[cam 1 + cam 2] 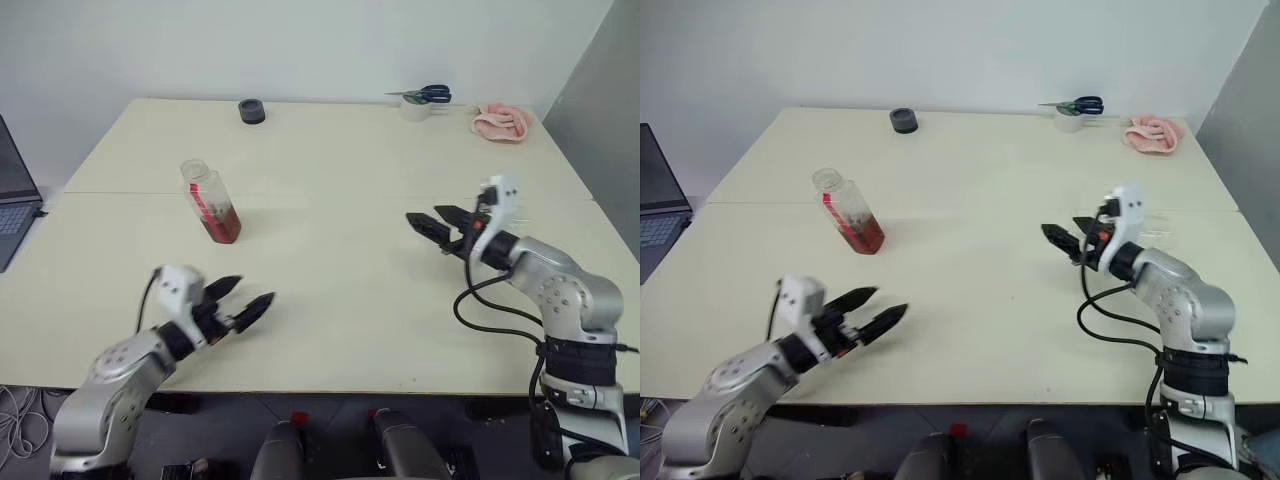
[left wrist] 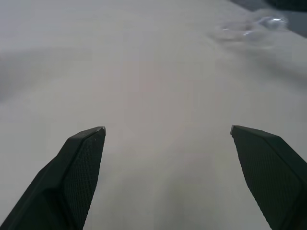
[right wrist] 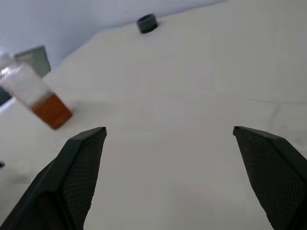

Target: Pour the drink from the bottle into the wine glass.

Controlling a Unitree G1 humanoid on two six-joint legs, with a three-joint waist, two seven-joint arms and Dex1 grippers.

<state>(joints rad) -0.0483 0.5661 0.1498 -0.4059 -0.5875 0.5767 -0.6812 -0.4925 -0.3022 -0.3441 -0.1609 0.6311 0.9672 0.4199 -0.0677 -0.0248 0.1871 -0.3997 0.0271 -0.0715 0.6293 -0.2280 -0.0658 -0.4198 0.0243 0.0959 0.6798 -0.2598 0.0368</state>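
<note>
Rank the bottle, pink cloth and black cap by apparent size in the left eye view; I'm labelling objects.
1. bottle
2. pink cloth, though it lies farther away, so true size is unsure
3. black cap

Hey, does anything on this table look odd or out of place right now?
Not much. The bottle stands upright, uncapped, with drink only at its bottom. No spill shows. The scissors lie across a tape roll at the far edge.

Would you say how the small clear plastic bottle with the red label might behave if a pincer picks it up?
The small clear plastic bottle is probably light, since the reddish drink fills only its bottom. Its thin walls may flex. With no cap visible, tilting risks a spill.
</note>
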